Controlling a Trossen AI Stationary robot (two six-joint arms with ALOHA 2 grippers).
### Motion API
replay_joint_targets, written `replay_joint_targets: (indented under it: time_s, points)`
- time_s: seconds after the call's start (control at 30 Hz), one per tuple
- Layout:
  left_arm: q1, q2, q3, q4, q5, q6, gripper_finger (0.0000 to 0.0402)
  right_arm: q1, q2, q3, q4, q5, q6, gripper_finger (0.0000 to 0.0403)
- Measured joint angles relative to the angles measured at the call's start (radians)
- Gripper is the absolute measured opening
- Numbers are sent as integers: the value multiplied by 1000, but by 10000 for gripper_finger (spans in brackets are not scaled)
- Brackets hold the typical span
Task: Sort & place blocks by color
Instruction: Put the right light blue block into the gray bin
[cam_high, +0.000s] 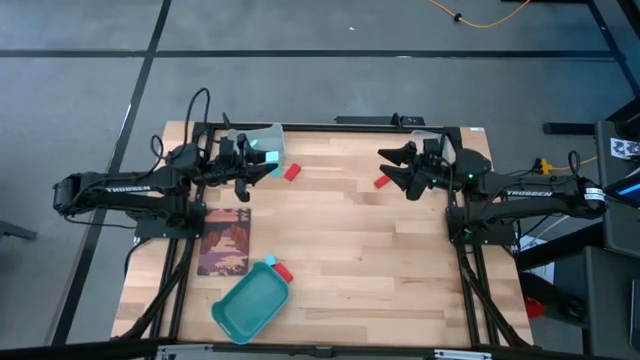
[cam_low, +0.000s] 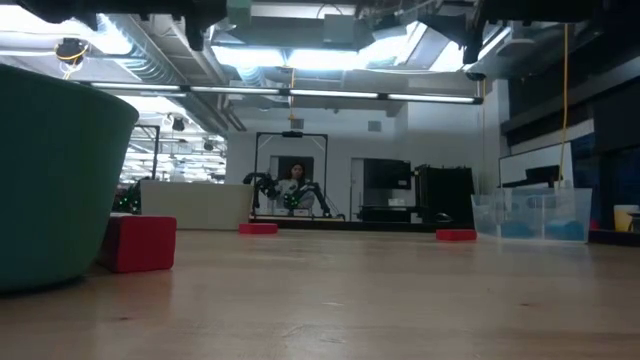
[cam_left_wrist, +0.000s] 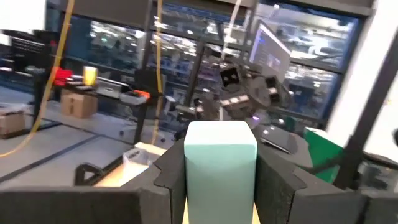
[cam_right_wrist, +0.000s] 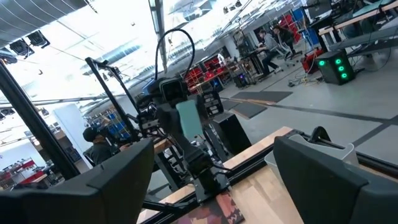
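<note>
Tabletop (wooden) (cam_high: 350, 250): raised left end effector (cam_high: 268, 163) clamps cyan block (cam_left_wrist: 221, 167).

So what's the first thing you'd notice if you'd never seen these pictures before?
Probably the left gripper, raised near the table's far left corner and squeezing a light cyan block. Next, the teal tray at the near edge, with a red block touching its rim. The right gripper hangs open and empty near the far right corner, beside another red block.
</note>
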Motion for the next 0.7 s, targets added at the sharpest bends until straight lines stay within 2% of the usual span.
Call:
replay_joint_targets:
  time_s: [0.13, 0.33, 0.43, 0.57, 0.7]
  points:
    - [72, 35, 95, -98, -20, -6, 127, 0, 0, 0, 0, 0, 1, 332]
    - [337, 184, 414, -667, -33, 5, 127, 0, 0, 0, -1, 0, 2, 332]
    - [487, 313, 537, -896, 19, 42, 127, 0, 0, 0, -8, 0, 2, 332]
    - [624, 483, 610, -1022, 133, 48, 127, 0, 1, 0, -36, 0, 3, 332]
    - [669, 622, 613, -1077, 186, 49, 127, 0, 1, 0, -74, 0, 26, 332]
